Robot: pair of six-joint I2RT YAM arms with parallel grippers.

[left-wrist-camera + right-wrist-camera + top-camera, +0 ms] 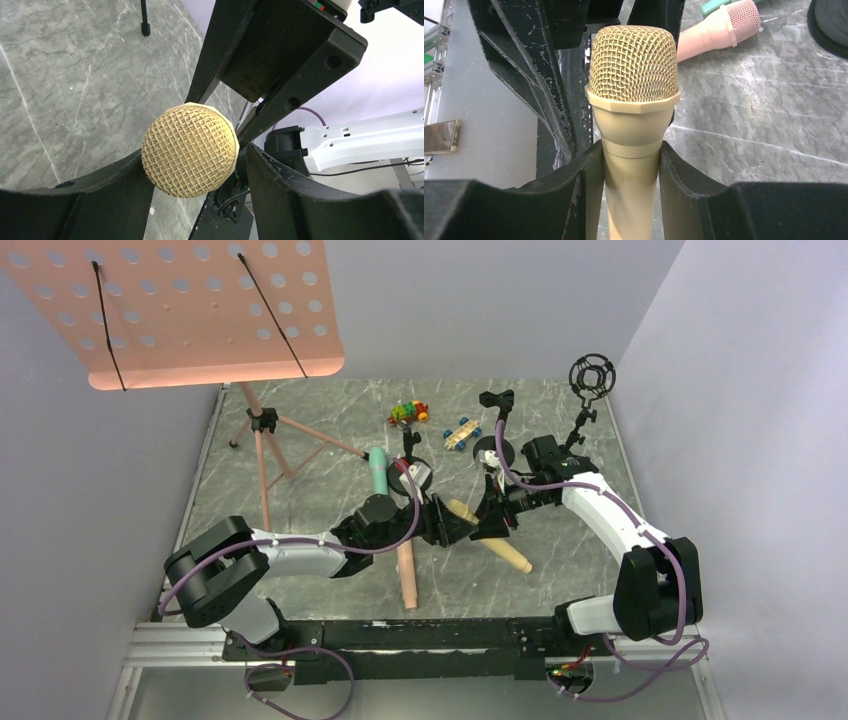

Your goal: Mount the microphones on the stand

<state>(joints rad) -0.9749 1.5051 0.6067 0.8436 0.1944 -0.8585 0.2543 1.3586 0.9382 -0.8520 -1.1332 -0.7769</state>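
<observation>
The pale yellow microphone (505,550) is held slanted above the table's middle, its tail toward the near right. My right gripper (631,175) is shut on its neck just below the mesh head (633,62); it also shows in the top view (492,515). My left gripper (192,155) faces it from the left (448,524), open, its fingers on either side of the yellow head (190,150). The peach-pink microphone (406,575) lies under the left arm. The mint-green microphone (378,472) lies further back. Black microphone stands (497,405) rise behind the grippers.
A shock-mount stand (592,375) is at the back right and a small clip stand (410,468) beside the green microphone. A pink music stand (200,310) on a tripod fills the back left. Toy cars (408,413) (462,433) lie at the back.
</observation>
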